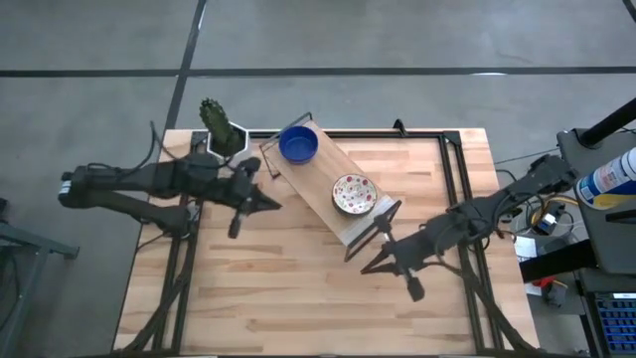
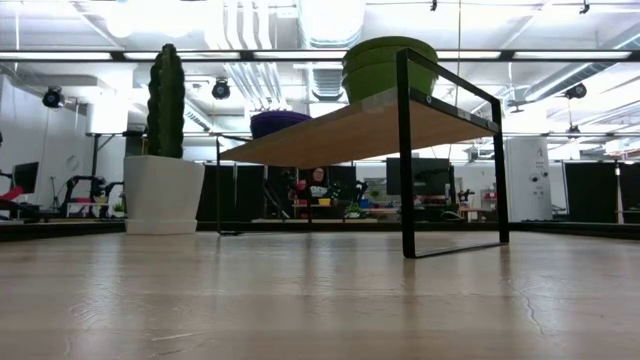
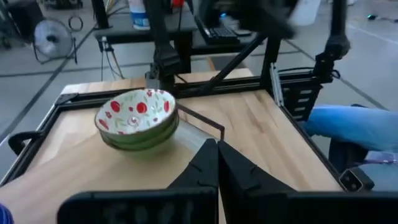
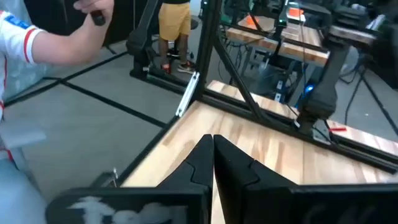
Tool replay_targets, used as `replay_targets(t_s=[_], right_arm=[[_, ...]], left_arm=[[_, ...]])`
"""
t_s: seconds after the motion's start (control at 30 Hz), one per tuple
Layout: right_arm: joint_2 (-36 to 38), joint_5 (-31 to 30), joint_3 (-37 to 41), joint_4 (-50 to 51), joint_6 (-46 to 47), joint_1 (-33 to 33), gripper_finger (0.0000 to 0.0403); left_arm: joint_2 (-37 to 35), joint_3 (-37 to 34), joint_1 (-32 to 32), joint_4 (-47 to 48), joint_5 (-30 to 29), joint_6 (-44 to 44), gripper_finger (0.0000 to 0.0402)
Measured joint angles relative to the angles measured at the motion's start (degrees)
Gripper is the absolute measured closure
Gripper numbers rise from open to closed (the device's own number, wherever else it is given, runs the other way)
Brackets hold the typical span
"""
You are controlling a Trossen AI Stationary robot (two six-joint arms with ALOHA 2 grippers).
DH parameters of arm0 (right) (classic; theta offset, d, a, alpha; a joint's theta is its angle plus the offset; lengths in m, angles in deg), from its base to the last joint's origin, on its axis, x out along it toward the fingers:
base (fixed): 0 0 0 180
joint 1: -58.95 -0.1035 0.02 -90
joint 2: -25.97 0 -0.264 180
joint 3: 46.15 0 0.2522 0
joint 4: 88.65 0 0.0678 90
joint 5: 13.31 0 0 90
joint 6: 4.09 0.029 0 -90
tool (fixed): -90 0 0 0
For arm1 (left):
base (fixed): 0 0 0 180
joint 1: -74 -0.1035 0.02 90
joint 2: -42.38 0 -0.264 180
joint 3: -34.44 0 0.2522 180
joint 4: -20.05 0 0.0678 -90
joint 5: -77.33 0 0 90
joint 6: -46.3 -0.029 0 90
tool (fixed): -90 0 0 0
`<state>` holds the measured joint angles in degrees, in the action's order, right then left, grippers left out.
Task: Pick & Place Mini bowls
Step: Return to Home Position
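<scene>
High view: blue bowl stack (image 1: 297,145), speckled bowl stack (image 1: 354,194) show top bowl only, count hidden. Low view, centre: blue bowl stack partly hidden behind shelf (image 2: 340,135) board. Right wrist view, upper left: person (image 4: 25,40) blurred, cut off by frame edge

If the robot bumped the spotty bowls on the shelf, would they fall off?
Probably they'd slide rather than tip: the speckled bowls look low, wide and nested together. They sit near one end of the shelf, so a hard shove might send them over. They look rigid, likely breakable.
</scene>
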<state>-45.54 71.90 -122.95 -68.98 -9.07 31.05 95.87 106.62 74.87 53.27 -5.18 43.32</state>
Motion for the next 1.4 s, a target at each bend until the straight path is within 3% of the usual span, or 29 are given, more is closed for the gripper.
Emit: replay_targets(t_s=[0.3, 0.57, 0.7, 1.13, 1.4], right_arm=[[15.50, -3.30, 20.05, -8.22, 2.01, 0.01, 0.0394], [26.07, -4.40, 32.09, -11.57, 2.74, 0.01, 0.0394], [31.92, -4.38, 36.80, -14.19, 2.20, 0.06, 0.0394], [49.94, -2.89, 45.83, -11.39, 0.91, 0.19, 0.0394], [58.92, -3.08, 50.62, -12.87, -2.06, 0.15, 0.0394]], left_arm=[[-15.01, -15.29, 0.74, -6.70, -0.12, 1.15, 0.0401], [-24.32, -24.75, 0.74, -9.72, 1.24, 2.04, 0.0401], [-29.08, -27.45, 0.74, -9.67, 5.62, 2.22, 0.0401], [-46.98, -33.89, 0.74, -6.76, 7.62, 2.11, 0.0401], [-53.34, -39.65, 0.74, -13.05, 0.76, 6.68, 0.0401]])
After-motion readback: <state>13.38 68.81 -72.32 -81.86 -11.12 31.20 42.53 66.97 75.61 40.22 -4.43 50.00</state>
